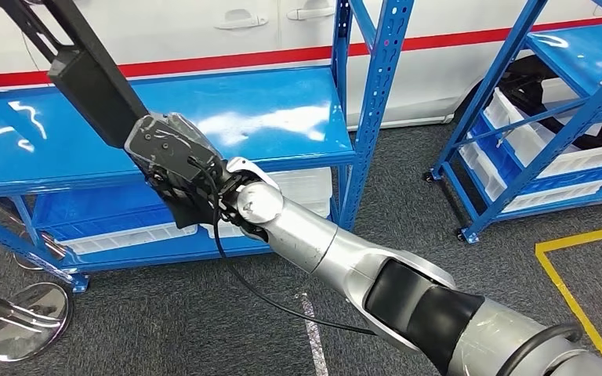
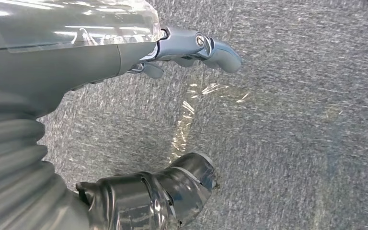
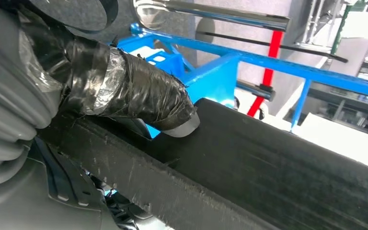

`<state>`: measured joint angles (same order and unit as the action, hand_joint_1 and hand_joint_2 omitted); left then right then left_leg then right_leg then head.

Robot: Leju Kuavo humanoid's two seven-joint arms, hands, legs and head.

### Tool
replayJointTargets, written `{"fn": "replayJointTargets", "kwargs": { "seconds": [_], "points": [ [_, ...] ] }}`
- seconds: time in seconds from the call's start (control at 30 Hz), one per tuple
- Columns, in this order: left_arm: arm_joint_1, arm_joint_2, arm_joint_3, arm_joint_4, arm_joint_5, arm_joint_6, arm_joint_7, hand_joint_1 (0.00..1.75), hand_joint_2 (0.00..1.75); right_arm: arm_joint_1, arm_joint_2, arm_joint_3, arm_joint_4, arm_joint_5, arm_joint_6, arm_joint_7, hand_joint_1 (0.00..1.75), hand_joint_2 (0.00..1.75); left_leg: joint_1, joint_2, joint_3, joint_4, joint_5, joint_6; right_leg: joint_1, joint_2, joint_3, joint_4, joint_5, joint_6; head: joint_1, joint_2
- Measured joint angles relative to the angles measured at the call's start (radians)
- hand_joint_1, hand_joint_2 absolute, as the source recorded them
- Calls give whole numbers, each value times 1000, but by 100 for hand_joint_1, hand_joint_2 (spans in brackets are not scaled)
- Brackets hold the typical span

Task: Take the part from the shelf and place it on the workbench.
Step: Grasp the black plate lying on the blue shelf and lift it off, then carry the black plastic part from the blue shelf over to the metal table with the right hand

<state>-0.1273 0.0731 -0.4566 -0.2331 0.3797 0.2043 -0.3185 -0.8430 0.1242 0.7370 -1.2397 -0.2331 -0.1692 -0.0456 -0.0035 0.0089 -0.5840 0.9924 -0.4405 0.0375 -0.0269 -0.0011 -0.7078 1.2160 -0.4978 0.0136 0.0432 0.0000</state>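
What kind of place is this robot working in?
Probably a warehouse or factory storeroom: blue steel shelving racks holding white plastic storage bins, grey carpeted floor with yellow tape markings. The right hand grips a long black part.

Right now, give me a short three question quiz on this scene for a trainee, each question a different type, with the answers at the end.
1. True or false: the right hand grips the long black part.
2. Multiple choice: what lies under the left hand? A) grey carpet B) a white bin C) the blue shelf
3. Fill in: the top board of the blue shelf rack beside the held part looks ____.

Key:
1. True. The thumb presses on the part in the right wrist view.
2. A. Grey carpet, with the fingers apart and nothing held.
3. Bare
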Motion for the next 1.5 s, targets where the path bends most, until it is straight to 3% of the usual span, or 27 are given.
{"fn": "replayJointTargets", "kwargs": {
  "seconds": [0.07,0.1,0.23,0.3,0.37,0.4,0.43,0.47,0.53,0.6,0.67,0.73,0.77,0.83,0.9,0.93,0.97,1.07,1.13,1.27,1.33,1.4,1.43,1.5],
  "points": [
    [0,-1,0,0,0,0,0,0,175,0,1,2,2,1,3,-2,175,175,-1,-1,-25,35,-8,-10,2,0,62,-100,19,-7,0,0],
    [0,-1,0,0,0,-1,0,0,175,1,2,3,2,1,5,-4,175,175,-2,-1,-34,47,-11,-16,4,1,74,-122,20,-12,0,0],
    [2,-1,0,0,-1,-1,0,0,175,2,3,4,7,0,13,-6,175,175,-1,-2,-51,66,-16,-29,3,4,67,-127,32,-33,0,0],
    [2,-1,0,0,-1,0,0,0,175,1,3,4,7,0,16,-6,175,175,4,-3,-76,127,-59,-42,-2,3,67,-134,39,-42,-1,0],
    [3,0,0,0,0,2,0,0,175,2,3,4,8,1,18,-7,175,175,11,-3,-124,245,-121,-56,-3,2,65,-136,43,-45,-2,0],
    [4,0,0,0,1,3,-1,0,175,3,3,4,8,4,18,-7,175,175,14,-3,-142,292,-137,-61,-3,2,64,-136,44,-45,-1,0],
    [5,0,0,0,1,3,-2,0,175,3,3,4,8,8,18,-8,175,175,17,-3,-147,307,-135,-63,-3,2,63,-136,44,-44,-1,0],
    [7,0,0,0,2,4,-4,0,175,4,2,4,7,15,18,-8,175,175,18,-3,-133,285,-114,-63,-3,3,63,-136,45,-44,-2,0],
    [7,0,0,0,3,4,-8,0,175,2,3,4,5,31,17,-8,175,175,19,-3,-66,158,-53,-57,-4,3,65,-137,46,-41,-2,0],
    [5,1,0,0,4,4,-11,0,175,-1,3,4,1,45,14,-9,175,175,12,-4,-14,55,-23,-48,-3,4,64,-142,52,-32,-2,0],
    [6,2,0,0,5,4,-12,0,175,-2,3,4,-3,54,12,-9,175,175,5,-6,-6,32,-22,-40,-3,3,63,-151,61,-18,-1,0],
    [8,2,0,0,7,4,-13,0,175,-2,2,4,-6,58,12,-8,175,175,8,-6,-1,13,-10,-29,-3,1,61,-154,59,-8,-1,0],
    [9,2,0,0,8,4,-13,0,175,-2,2,4,-8,59,13,-8,175,175,10,-6,2,3,-3,-22,-1,0,55,-141,46,-5,0,0],
    [9,1,0,0,10,4,-13,0,175,-2,2,4,-11,60,13,-7,175,175,11,-7,3,-8,6,-13,1,1,16,-53,-8,-5,1,0],
    [10,1,0,0,10,4,-13,0,175,3,1,4,-12,61,13,-6,175,175,10,-11,-4,-2,7,-9,4,2,-37,70,-59,-4,1,0],
    [11,1,0,0,10,4,-13,0,175,6,0,4,-12,61,13,-5,175,175,10,-14,-8,3,6,-9,6,2,-48,100,-63,-3,1,0],
    [11,1,0,0,11,4,-13,0,175,9,-1,4,-12,61,13,-5,175,175,9,-18,-12,9,5,-9,6,2,-42,92,-49,-2,1,0],
    [11,1,0,0,11,5,-13,0,175,9,-1,4,-13,62,13,-5,175,175,8,-32,-30,41,-6,-17,4,14,42,-70,19,-6,1,0],
    [11,1,0,0,11,5,-13,0,175,9,0,4,-16,62,13,-5,175,175,5,-40,-46,60,-12,-27,5,22,66,-121,26,-13,0,0],
    [17,0,0,0,11,6,-13,0,175,10,1,4,-18,62,13,-7,175,175,7,-40,-62,76,-20,-45,0,8,63,-126,35,-30,-1,0],
    [16,2,0,0,12,7,-12,0,175,9,3,4,-18,61,13,-9,175,175,11,-27,-98,157,-66,-58,-4,-3,65,-131,38,-36,-3,0],
    [14,3,0,0,13,7,-12,0,175,10,4,4,-18,62,13,-11,175,175,16,-18,-154,277,-116,-70,-4,-16,65,-132,38,-38,-4,0],
    [14,3,0,0,14,7,-11,0,175,11,4,4,-17,62,13,-11,175,175,18,-16,-172,313,-123,-73,-4,-22,65,-132,38,-38,-4,0],
    [16,3,0,0,14,7,-11,0,175,11,4,4,-17,63,13,-12,175,175,20,-14,-173,313,-105,-75,-4,-32,65,-132,37,-38,-4,0]
  ]
}}
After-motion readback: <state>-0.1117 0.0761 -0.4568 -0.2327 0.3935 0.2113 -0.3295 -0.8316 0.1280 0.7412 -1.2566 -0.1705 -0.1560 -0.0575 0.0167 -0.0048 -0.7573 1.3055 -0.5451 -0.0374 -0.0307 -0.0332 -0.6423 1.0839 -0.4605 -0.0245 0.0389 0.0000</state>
